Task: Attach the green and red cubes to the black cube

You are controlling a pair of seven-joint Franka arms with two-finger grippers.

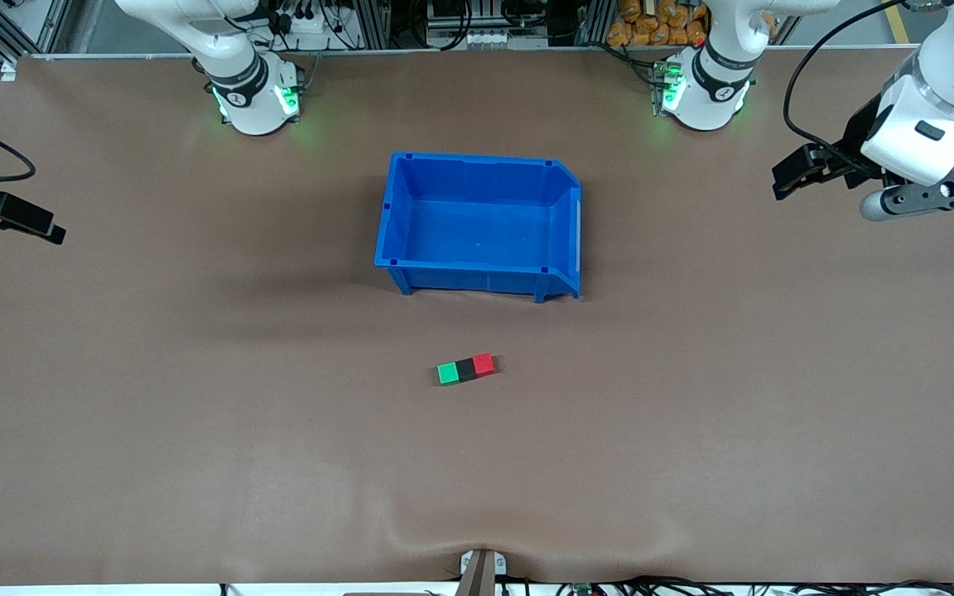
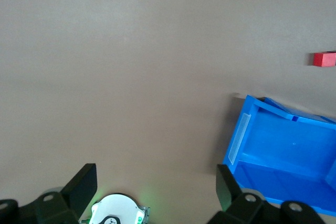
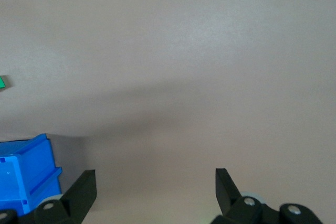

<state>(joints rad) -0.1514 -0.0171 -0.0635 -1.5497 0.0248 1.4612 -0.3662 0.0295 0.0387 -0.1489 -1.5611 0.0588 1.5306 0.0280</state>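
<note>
The green cube (image 1: 447, 374), the black cube (image 1: 466, 369) and the red cube (image 1: 484, 364) lie touching in one short row on the brown table, the black one in the middle, nearer to the front camera than the blue bin (image 1: 477, 277). My left gripper (image 1: 793, 172) is open and empty, up over the left arm's end of the table. Its wrist view (image 2: 156, 182) shows the red cube (image 2: 324, 59) far off. My right gripper (image 1: 26, 222) is open and empty over the right arm's end. Its wrist view (image 3: 155, 184) shows a sliver of the green cube (image 3: 2, 82).
The empty blue bin stands in the middle of the table and shows in the left wrist view (image 2: 283, 150) and the right wrist view (image 3: 23, 174). The left arm's base (image 2: 118, 211) shows between the left fingers. Bare brown mat surrounds the cubes.
</note>
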